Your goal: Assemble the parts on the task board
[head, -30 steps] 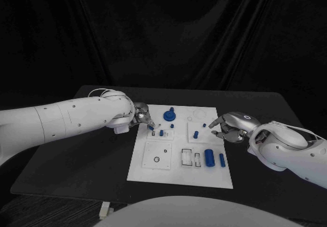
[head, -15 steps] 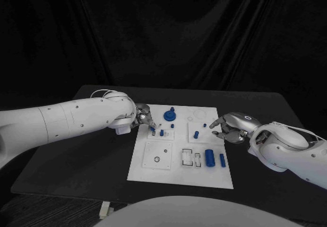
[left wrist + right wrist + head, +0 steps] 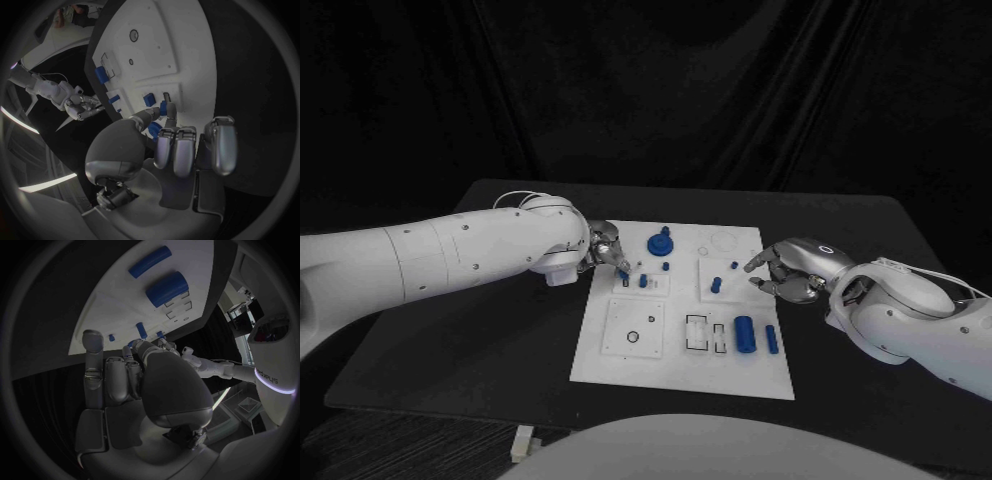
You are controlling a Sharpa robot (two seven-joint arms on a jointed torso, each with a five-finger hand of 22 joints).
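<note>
peg (image 3: 619, 268) in left hand (image 3: 602, 247)

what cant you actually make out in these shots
- Left hand, head view: too small to tell whether its fingertips pinch a blue part; in the left wrist view, the thumb and fingers cover the contact.
- Right hand, head view: its own fingers hide what lies under it on the task board.
- Tiniest board holes, head view: too small to tell their shapes.
</note>
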